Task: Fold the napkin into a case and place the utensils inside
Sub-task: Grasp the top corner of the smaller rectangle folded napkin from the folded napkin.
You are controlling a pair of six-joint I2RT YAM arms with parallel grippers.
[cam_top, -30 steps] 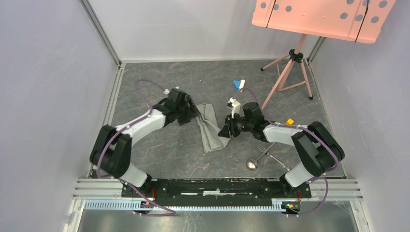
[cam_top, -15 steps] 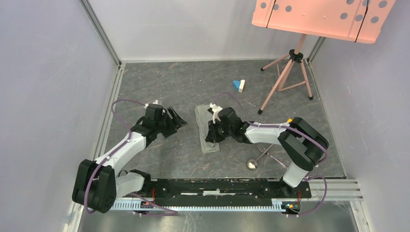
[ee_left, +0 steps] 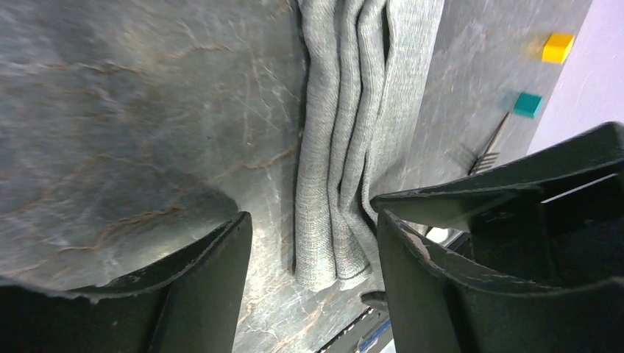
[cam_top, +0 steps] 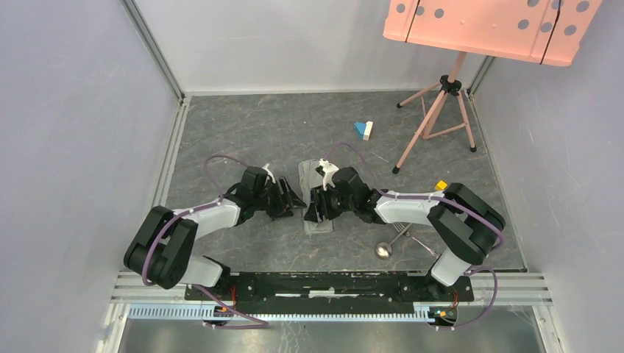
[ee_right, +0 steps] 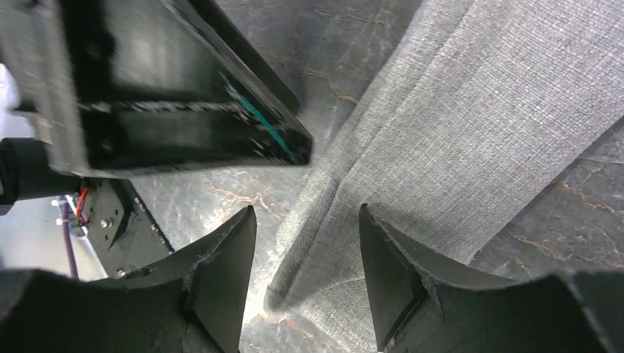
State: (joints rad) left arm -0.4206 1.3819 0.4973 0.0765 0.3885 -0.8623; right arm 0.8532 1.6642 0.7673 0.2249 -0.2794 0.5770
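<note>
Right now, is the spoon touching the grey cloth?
Apart. The top view shows the spoon lying well clear of the napkin, with a stretch of bare table between them.

No words, numbers or brand names can be read in any of the views. The pink board (cam_top: pixel 491 28) has only round grey spots on it, and they are not letters.
</note>
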